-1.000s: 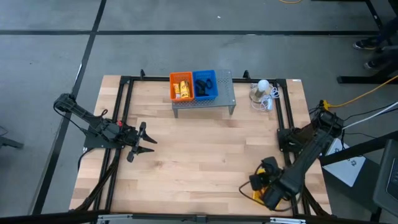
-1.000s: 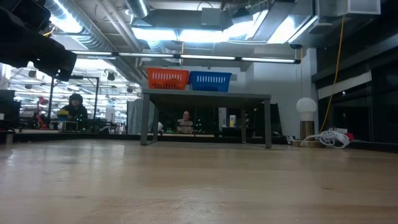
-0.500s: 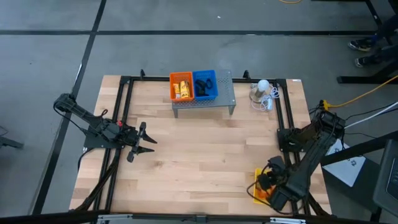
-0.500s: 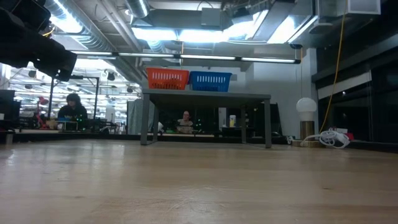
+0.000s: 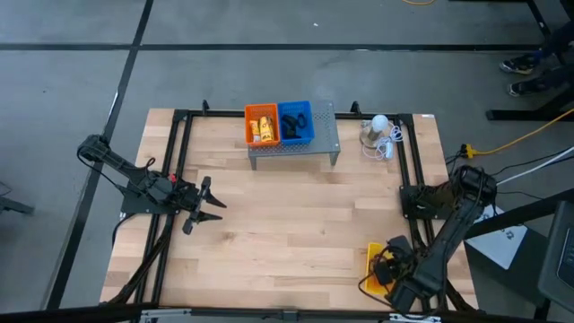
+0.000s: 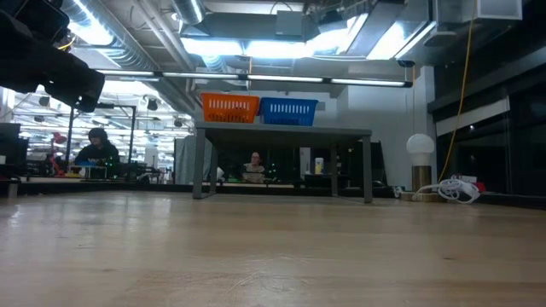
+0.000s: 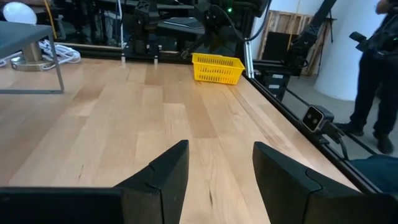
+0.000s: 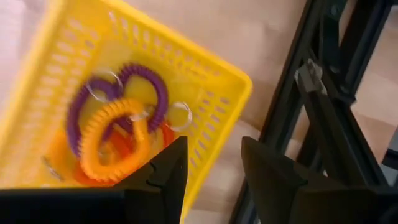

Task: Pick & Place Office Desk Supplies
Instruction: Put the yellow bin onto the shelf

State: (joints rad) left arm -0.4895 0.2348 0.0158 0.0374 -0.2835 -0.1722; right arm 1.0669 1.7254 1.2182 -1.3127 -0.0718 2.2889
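Near the desk's front right corner, the right claw (image 8: 211,171) hangs spread and empty above a yellow basket (image 8: 214,124) holding purple and orange loops (image 8: 115,134). Left claw (image 5: 208,205) waits spread over the desk's (image 5: 296,215) left side. Packets (image 5: 263,127) and black clips (image 5: 296,124) sit in the orange and blue baskets on the rear shelf (image 5: 325,144).

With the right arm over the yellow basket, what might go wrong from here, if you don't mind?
1. The coil loops lie tangled with key rings, so several may lift together.
2. The right tool, open, hangs near the yellow basket wall; closing could catch the mesh.
3. The basket sits near the table's edge; a nudge could push it off.
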